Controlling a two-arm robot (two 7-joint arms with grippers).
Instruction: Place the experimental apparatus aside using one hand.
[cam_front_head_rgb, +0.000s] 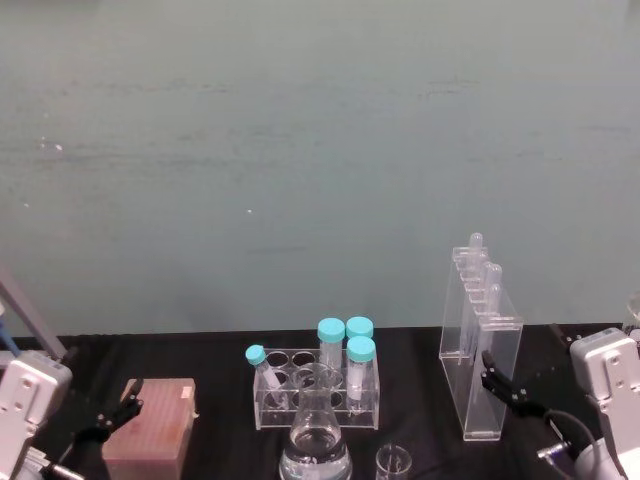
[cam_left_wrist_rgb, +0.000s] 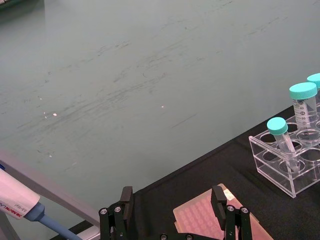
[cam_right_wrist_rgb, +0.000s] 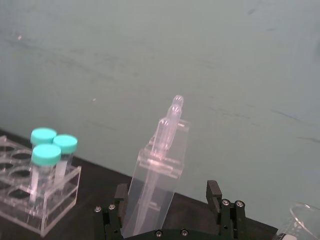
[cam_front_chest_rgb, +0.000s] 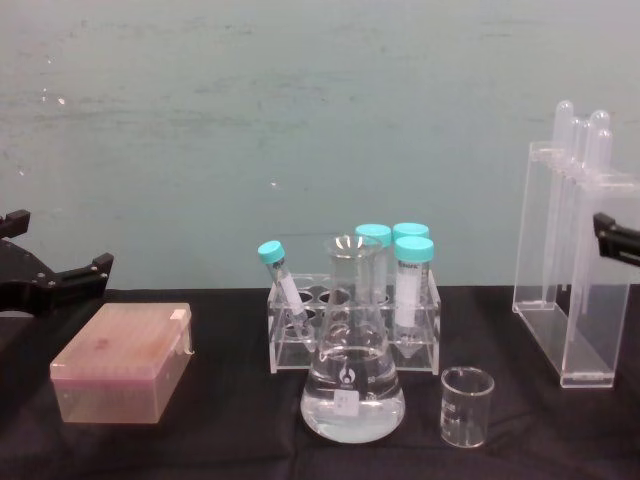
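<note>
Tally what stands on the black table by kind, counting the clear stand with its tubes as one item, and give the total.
Teal-capped tubes: 4
Tube rack: 1
Conical flask: 1
Beaker: 1
Acrylic stand: 1
Pink box: 1
Other glass vessel, at the far right: 1
Total: 10

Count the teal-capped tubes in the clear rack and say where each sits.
4. A leaning tube at the left end of the rack; at its right end, a rear-left tube, a rear-right tube and a front tube. None seems hidden.
</note>
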